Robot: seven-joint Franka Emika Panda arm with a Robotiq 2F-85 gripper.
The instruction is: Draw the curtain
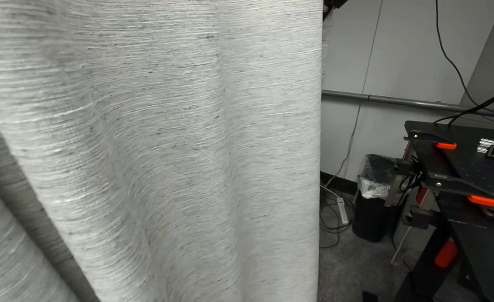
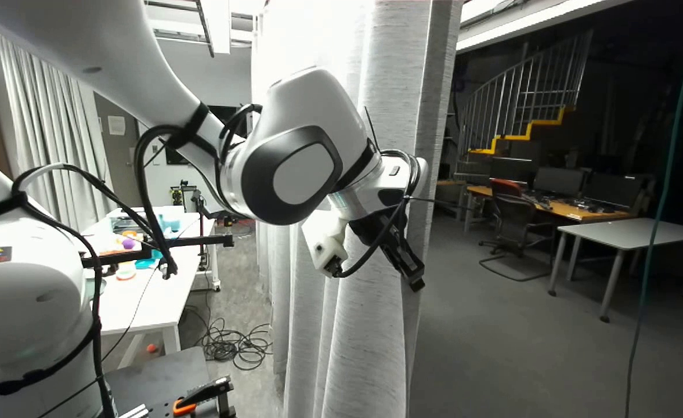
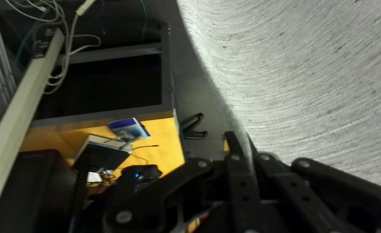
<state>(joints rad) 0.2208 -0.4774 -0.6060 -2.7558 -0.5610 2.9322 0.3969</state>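
Note:
The light grey curtain point(image 1: 179, 126) fills most of an exterior view, falling in deep vertical folds. Beside the arm in an exterior view the curtain point(image 2: 370, 331) hangs down past the bottom of the picture. My gripper point(image 2: 415, 281) reaches to its free edge, pointing down and outward. Seen from the wrist, the edge of the curtain point(image 3: 307, 74) runs down between the two black fingers, and my gripper point(image 3: 241, 142) is shut on it. The cloth bows away to the right from there. Lower down, the fingers hide part of the edge.
A black bench point(image 1: 482, 222) with orange-tipped clamps stands by a bin point(image 1: 372, 214). A white table point(image 2: 170, 290) with items and coiled cable point(image 2: 237, 345) lie behind the arm. Across the curtain are a grey table point(image 2: 637, 232), a chair point(image 2: 509, 220) and a hanging cable point(image 2: 660, 220).

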